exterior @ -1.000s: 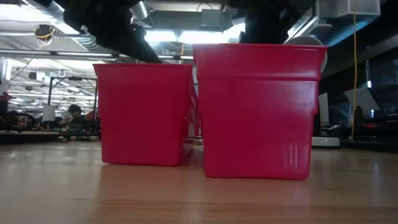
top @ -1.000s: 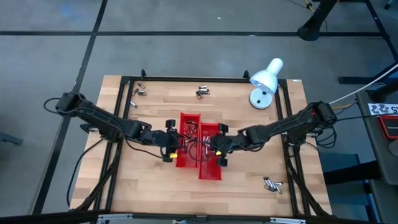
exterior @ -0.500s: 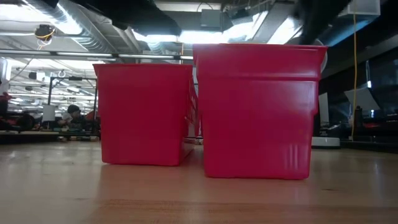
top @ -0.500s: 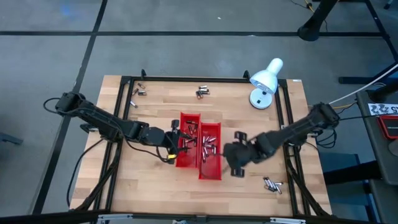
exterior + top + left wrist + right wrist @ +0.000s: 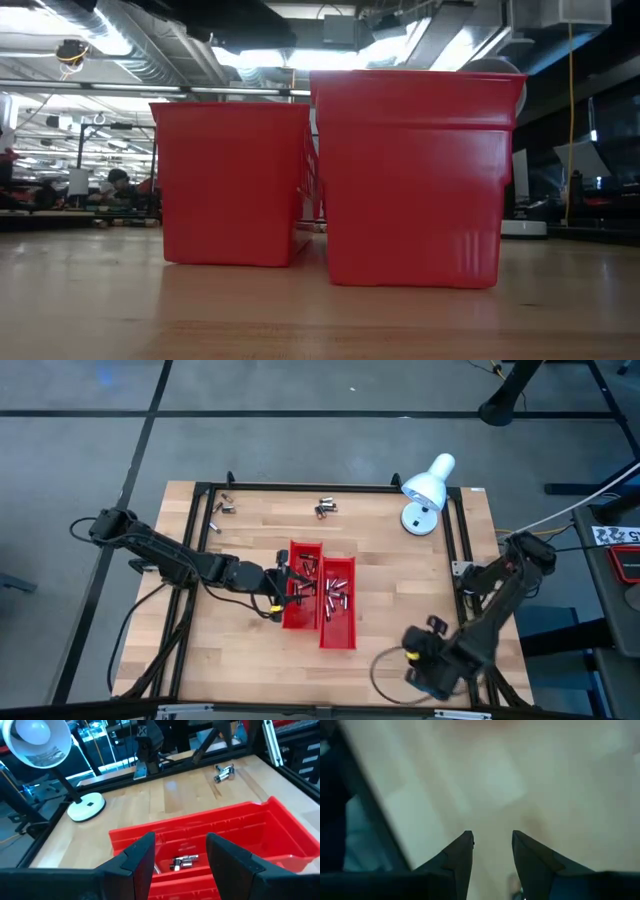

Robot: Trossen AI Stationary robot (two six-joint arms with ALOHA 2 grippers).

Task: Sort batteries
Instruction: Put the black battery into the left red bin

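Right tool (image 5: 432, 660), now withdrawn to table's near edge, parted and empty, far from binned batteries (image 5: 335, 596).

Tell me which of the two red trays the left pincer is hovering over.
The left pincer, open and empty, is over the left red tray, the one set farther back. The right red tray reaches nearer the front edge, and no pincer is above it.
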